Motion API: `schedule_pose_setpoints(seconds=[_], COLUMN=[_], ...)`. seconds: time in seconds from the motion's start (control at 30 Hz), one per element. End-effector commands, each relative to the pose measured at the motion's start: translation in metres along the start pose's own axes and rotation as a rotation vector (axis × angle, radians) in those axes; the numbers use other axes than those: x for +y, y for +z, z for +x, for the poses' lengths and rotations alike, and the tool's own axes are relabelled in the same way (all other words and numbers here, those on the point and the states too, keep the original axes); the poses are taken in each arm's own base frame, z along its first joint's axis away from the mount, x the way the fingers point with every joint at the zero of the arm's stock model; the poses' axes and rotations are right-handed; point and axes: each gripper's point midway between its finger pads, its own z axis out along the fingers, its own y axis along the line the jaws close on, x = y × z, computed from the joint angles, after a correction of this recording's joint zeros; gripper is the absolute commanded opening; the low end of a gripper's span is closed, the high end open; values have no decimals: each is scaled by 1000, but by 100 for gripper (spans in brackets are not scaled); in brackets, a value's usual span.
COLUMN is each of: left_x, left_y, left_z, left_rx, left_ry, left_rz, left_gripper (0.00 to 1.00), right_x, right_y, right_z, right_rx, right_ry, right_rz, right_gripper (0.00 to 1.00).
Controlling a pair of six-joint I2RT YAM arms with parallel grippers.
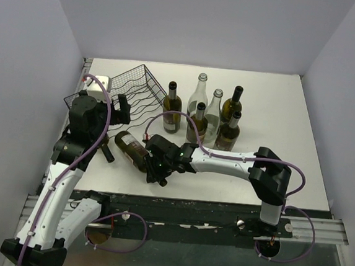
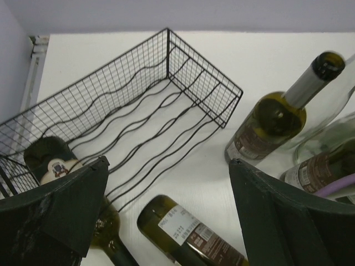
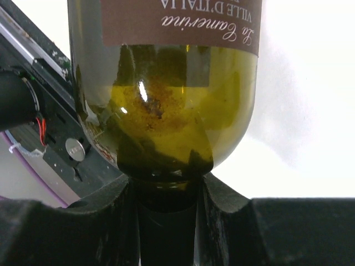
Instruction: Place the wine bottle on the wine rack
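Observation:
The wine bottle [image 1: 129,146] [image 2: 183,233] [image 3: 166,100] is dark green with a brown label. It is held tilted above the white table, base toward the rack. My right gripper [image 1: 156,166] [image 3: 166,199] is shut on its neck. The black wire wine rack [image 1: 135,86] [image 2: 138,94] stands at the back left. A second green bottle [image 2: 47,158] lies at the rack's near left end, its neck [image 1: 107,153] pointing toward me. My left gripper [image 1: 112,116] [image 2: 166,166] hangs open above the rack's near edge with nothing between its fingers.
Several bottles [image 1: 213,117] stand upright in a cluster right of the rack, the nearest one [image 2: 277,116] close to the rack's right corner. A small white box [image 1: 98,84] sits on my left wrist. Walls enclose the table on three sides.

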Motion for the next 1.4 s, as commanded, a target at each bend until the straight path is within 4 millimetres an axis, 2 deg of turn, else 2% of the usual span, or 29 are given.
schedule_pose_setpoints(seconds=[0.0,0.17,0.37,0.67,0.87,1.13,1.37], left_x=[12,23,24,30,31,34,38], left_y=[-11,-13,-11,-12,-11,-12,-13], left_z=[-3,0,3,4,4,6,6], left_rx=[-115,-152,-138,-150,-150,-153,-161], left_ry=[-54,-53,-55,-75,-81,-78,-75], left_rz=[-45,-87,-90,-124,-130,-142,-165], left_gripper=[99,99,99,99,99,99,99], right_x=[36,34,33,32,32,26,12], right_y=[-8,-1,19,35,58,78,89], right_z=[-65,-80,-88,-121,-141,-166,-182], right_rx=[-230,-272,-272,-359,-385,-421,-432], right_ry=[-25,-23,-22,-10,-8,-30,-34], right_rz=[-52,-14,13,75,125,202,238], right_gripper=[1,1,1,1,1,1,1])
